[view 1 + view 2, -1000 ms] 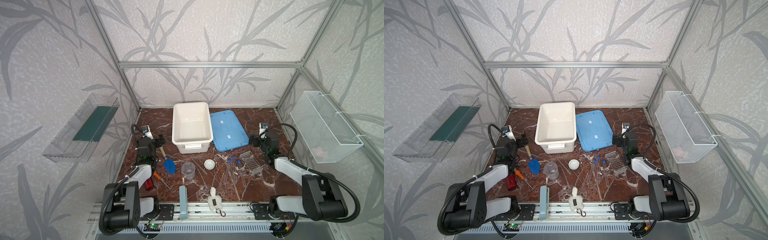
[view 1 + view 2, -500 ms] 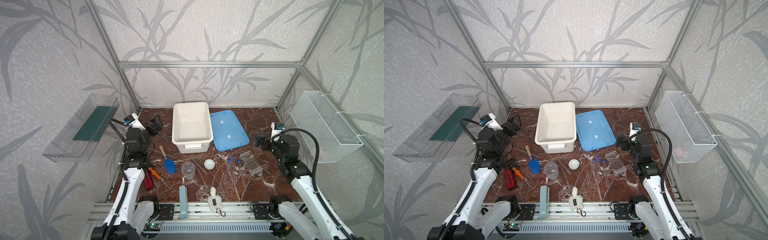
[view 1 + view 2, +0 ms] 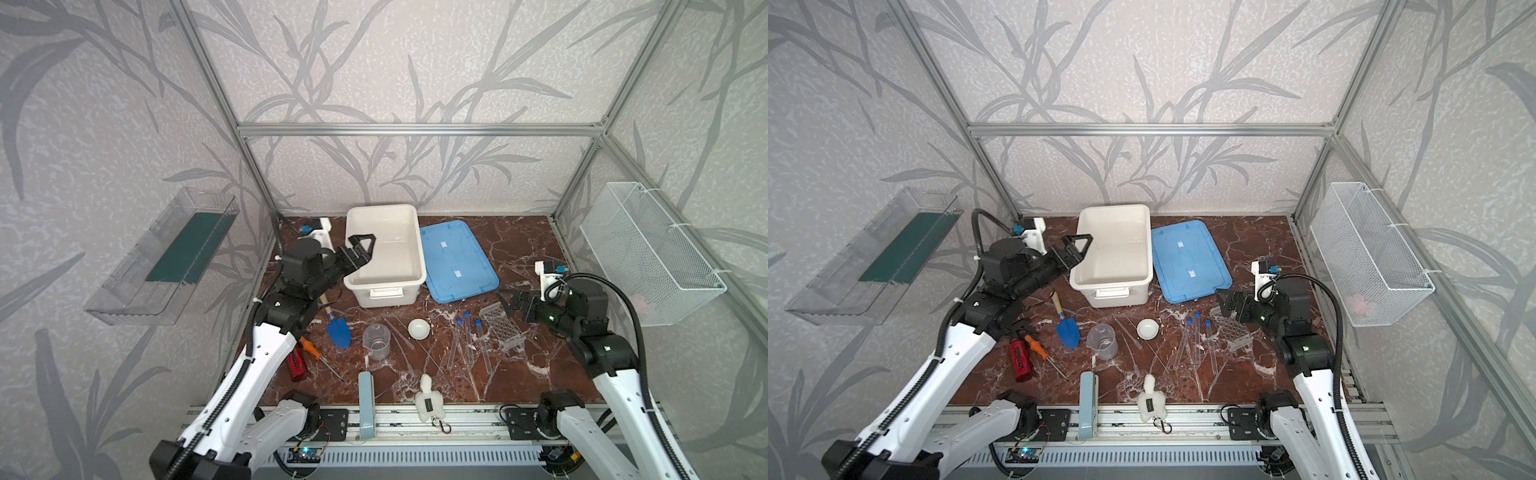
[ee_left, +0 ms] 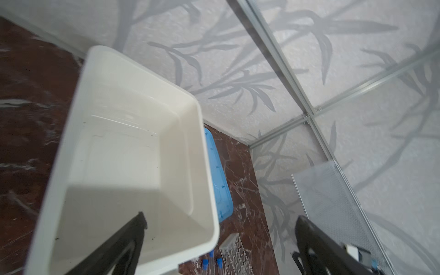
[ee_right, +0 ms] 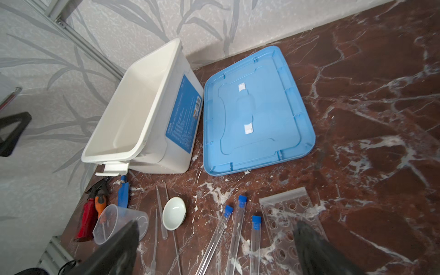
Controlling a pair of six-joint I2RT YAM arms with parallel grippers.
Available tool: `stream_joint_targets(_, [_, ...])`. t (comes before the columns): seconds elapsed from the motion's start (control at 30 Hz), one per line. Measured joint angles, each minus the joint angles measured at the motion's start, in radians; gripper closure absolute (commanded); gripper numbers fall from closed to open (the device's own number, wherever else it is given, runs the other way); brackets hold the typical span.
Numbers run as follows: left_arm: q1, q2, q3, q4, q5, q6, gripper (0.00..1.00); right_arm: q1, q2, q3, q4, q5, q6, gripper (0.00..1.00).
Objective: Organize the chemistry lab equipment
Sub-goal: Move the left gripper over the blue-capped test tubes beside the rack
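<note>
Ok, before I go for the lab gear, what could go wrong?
The three tubes lie close together beside the rack; the open right end effector could catch two or shove the rack.
The thin rods between beaker and dish barely show against the marble, so a pass there could scatter them.
The left end effector hangs over the rim of the bin; coming down could clip it.

You see the left gripper [image 4: 221,216] spread wide above the white bin [image 4: 119,154], the blue lid [image 4: 219,185] just beside it.

lid [image 3: 457,259] right of bin [image 3: 386,283], tubes [image 3: 468,338] before (rack [image 3: 500,326] beside)
</note>
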Motion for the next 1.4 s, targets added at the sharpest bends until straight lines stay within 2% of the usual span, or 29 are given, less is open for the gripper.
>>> stream_joint_targets(0.17, [-0.259,0.128,0.235,-0.219,-0.151,0.093,0.06,0.000,0.000,0.045,-0.124,-0.043,0.000,0.01])
stream_joint_targets(0.3, [-0.457,0.330,0.383,-0.377,-0.266,0.142,0.07,0.000,0.001,0.048,-0.180,-0.072,0.010,0.01])
stream_joint_targets(0.43, [-0.598,0.485,0.399,-0.457,-0.292,0.150,0.12,0.000,0.003,0.047,-0.220,-0.078,0.026,0.01])
stream_joint_targets(0.57, [-0.686,0.556,0.390,-0.471,-0.296,0.138,0.18,-0.004,0.005,0.013,-0.231,-0.054,0.042,0.01])
stream_joint_targets(0.77, [-0.729,0.618,0.321,-0.423,-0.270,0.118,0.22,-0.025,0.018,-0.080,-0.230,-0.027,0.071,0.05])
stream_joint_targets(0.87, [-0.728,0.669,0.288,-0.404,-0.252,0.114,0.29,-0.035,0.001,-0.096,-0.232,-0.007,0.084,0.05])
stream_joint_targets(1.07, [-0.728,0.812,0.304,-0.382,-0.211,0.108,0.36,-0.081,-0.014,-0.096,-0.226,0.026,0.097,0.05])
stream_joint_targets(1.23, [-0.728,0.922,0.306,-0.379,-0.216,0.116,0.49,-0.131,-0.015,-0.096,-0.217,0.016,0.097,0.05])
stream_joint_targets(1.4, [-0.723,0.977,0.318,-0.402,-0.228,0.111,0.51,-0.141,-0.015,-0.096,-0.208,0.009,0.096,0.06])
